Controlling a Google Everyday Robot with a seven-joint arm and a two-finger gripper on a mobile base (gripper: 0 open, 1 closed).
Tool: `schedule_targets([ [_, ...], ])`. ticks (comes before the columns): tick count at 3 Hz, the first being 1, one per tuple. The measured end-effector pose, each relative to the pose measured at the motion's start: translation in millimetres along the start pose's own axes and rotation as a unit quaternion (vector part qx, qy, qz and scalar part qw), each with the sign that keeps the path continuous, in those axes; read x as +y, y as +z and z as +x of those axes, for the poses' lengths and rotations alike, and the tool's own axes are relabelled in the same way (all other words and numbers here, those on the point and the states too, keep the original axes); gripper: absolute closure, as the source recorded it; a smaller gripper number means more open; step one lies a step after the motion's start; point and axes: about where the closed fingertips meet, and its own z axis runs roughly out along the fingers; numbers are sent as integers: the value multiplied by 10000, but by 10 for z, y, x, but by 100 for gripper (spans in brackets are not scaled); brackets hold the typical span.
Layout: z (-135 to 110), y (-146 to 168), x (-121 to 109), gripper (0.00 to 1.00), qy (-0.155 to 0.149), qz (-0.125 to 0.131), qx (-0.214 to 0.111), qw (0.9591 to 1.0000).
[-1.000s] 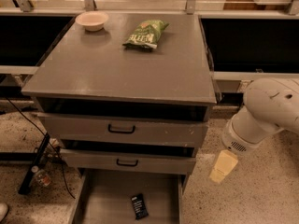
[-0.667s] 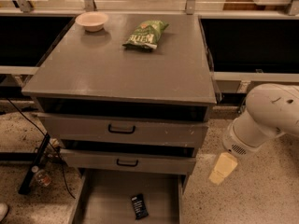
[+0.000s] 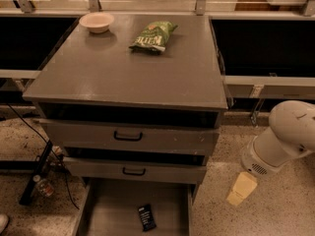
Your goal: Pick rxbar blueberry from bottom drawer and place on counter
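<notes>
The rxbar blueberry (image 3: 146, 217) is a small dark bar with pale lettering. It lies flat on the floor of the bottom drawer (image 3: 113, 208), which is pulled open at the foot of the cabinet. The counter (image 3: 128, 68) is the broad grey top above the three drawers. My gripper (image 3: 241, 189) shows as a pale beige tip under the white arm (image 3: 283, 136). It hangs low over the floor to the right of the cabinet, about a drawer's width right of the bar and apart from it.
A green chip bag (image 3: 153, 35) and a pale bowl (image 3: 96, 21) sit at the back of the counter. The two upper drawers (image 3: 128, 136) with black handles stand slightly ajar. Cables and a black stand (image 3: 37, 173) lie on the speckled floor at the left.
The white arm and the gripper have shifted slightly down and to the right. The bar and the drawers have not moved.
</notes>
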Motion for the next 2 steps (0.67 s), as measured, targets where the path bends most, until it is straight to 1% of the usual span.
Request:
schedule_targets([
  [1, -31, 78, -19, 0, 92, 89, 171, 9998],
  [2, -86, 274, -56, 0, 161, 534, 759, 9956],
])
